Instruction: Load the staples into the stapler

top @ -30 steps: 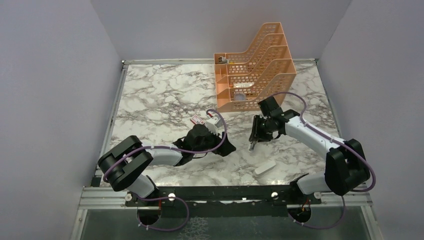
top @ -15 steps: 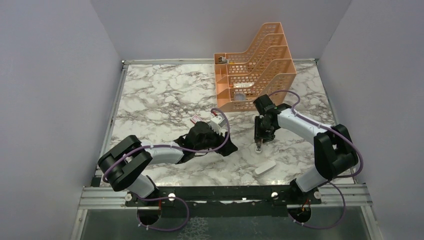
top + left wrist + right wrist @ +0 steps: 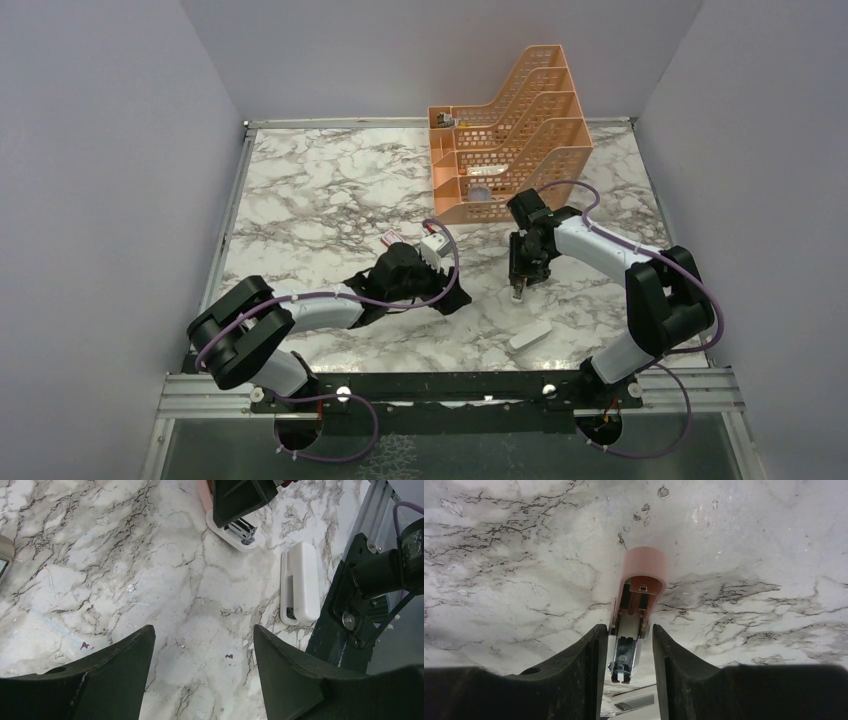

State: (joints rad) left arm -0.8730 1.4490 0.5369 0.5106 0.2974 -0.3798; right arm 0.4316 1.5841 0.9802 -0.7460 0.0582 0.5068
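**Right end effector straddles the open stapler, left one hangs wide over the marble**

Both arms rise from the rail at the near edge of the table (image 3: 320, 190).

The left arm folds back on itself close to its base. Its forearm then runs low across the marble, toward the middle of the table. Its wrist tips the left end effector (image 3: 202, 630) downward. The two black fingers stand far apart with only bare marble between them.

A white oblong block (image 3: 302, 580) lies flat on the table near the rail, between the two arms and apart from both.

The right arm bends at a raised elbow on the right side. Its forearm reaches inward and away, and the wrist turns down so that the right end effector (image 3: 626, 630) points at the table.

The stapler (image 3: 644, 575) lies between its fingers with its pink top swung open. The metal magazine is bared above a white base. The fingers sit narrowly apart, one on each side of the stapler. I cannot tell whether they press on it or only flank it.

Just beyond the left end effector, a small flat red box (image 3: 388, 240) with a white label rests on the marble. A small pale piece (image 3: 432, 243) lies just to its right. Both are too small for any staple strips to be made out.

Farthest back, an orange slotted file organiser (image 3: 510, 130) stands against the rear of the table, beyond the right wrist.
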